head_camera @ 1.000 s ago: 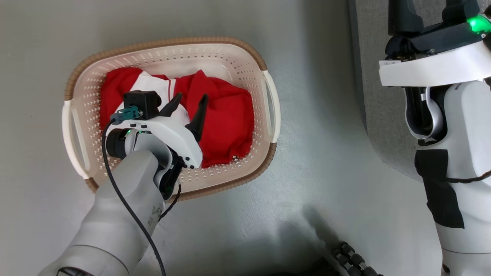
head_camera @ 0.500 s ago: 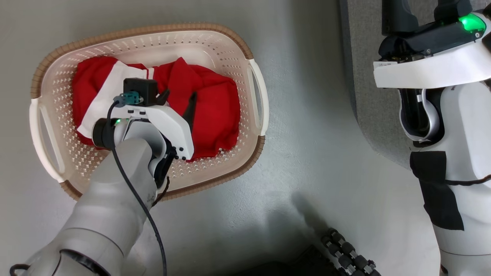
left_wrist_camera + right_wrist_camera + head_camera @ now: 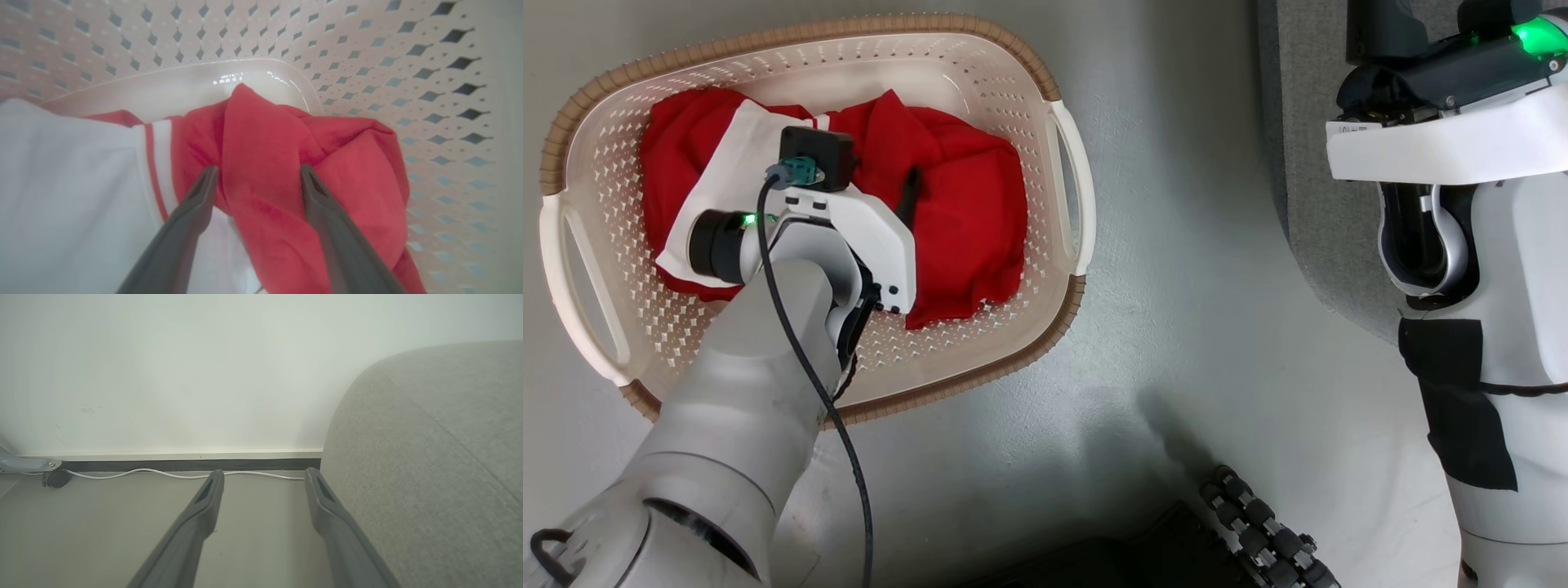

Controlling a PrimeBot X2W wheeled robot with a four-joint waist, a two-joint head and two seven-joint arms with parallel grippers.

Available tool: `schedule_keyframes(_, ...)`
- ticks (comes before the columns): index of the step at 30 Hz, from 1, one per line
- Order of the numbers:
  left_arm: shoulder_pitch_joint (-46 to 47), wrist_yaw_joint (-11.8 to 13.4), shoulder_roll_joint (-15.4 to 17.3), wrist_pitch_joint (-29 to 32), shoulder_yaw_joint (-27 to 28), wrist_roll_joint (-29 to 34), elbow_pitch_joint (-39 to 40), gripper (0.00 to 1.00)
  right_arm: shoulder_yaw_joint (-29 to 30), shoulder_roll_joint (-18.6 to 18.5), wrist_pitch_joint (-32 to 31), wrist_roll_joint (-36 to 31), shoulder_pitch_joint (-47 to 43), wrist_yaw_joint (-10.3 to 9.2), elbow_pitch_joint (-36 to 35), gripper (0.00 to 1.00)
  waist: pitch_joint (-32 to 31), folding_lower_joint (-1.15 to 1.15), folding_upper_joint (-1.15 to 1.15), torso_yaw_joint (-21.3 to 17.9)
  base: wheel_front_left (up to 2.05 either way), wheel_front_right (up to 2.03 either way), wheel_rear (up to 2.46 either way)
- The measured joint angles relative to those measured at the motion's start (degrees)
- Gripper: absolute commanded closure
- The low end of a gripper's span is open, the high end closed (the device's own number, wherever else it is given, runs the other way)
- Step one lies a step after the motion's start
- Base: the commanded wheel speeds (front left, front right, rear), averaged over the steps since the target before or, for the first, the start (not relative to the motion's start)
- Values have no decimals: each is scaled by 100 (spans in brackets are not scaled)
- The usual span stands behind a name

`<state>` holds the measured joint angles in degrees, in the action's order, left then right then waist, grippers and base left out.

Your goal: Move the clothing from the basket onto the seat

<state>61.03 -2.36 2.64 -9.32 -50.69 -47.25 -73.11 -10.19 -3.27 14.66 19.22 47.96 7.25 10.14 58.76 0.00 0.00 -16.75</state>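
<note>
- The basket (image 3: 980,73) stands on the pale floor (image 3: 1176,286). It is cream plastic full of small holes, with a brown rim and a white handle at each end.
- The clothing (image 3: 964,212) lies bunched in the bottom of the basket. Most of it is bright red, with a white panel and a red-and-white striped edge on its left side.
- The left arm (image 3: 743,392) reaches down into the basket from the near side, with a black cable looping along it.
- The left jaws are spread wide and down among the clothing. A raised red fold stands between the two dark fingers (image 3: 192,216), whose tips sit against the cloth on either side. They have not clenched, so nothing is grasped.
- The white panel lies just to the left of those fingers in the left wrist view, with the basket's holed wall behind the fold.
- The grey sofa (image 3: 429,457) is to the right of the basket, well apart from it, with bare floor between. None of the clothing lies on the part of it that I can see.
- The right jaws are released and empty. They hang above the floor just beside the sofa's rounded corner and point towards a white wall (image 3: 204,375).
- A thin white cable (image 3: 143,471) runs along the foot of that wall.
</note>
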Motion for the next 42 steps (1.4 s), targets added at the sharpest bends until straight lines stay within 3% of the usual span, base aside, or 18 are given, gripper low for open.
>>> schedule_keyframes(4,76,-7,2,56,-118,111,-18,0,23,2,0,0,-1,0,-10,0,18,0,0,5,0,0,0)
schedule_keyframes(5,76,-19,2,58,-134,114,-22,56,27,2,0,0,-1,0,-10,0,18,0,0,7,0,0,0)
schedule_keyframes(6,77,-42,4,70,-175,141,-30,100,29,2,0,0,-1,0,-10,0,16,0,0,7,0,0,0)
schedule_keyframes(17,51,-316,2,-112,-307,126,-43,100,93,3,0,40,-1,0,67,0,-319,0,0,72,0,0,0)
schedule_keyframes(33,-695,-413,-12,-488,-475,-44,242,100,279,2,0,-297,-320,0,656,0,-1658,0,0,433,0,0,0)
schedule_keyframes(42,-1077,-408,-1,-491,115,-111,791,100,378,0,0,-616,-741,0,1054,0,-2530,0,0,757,0,0,0)
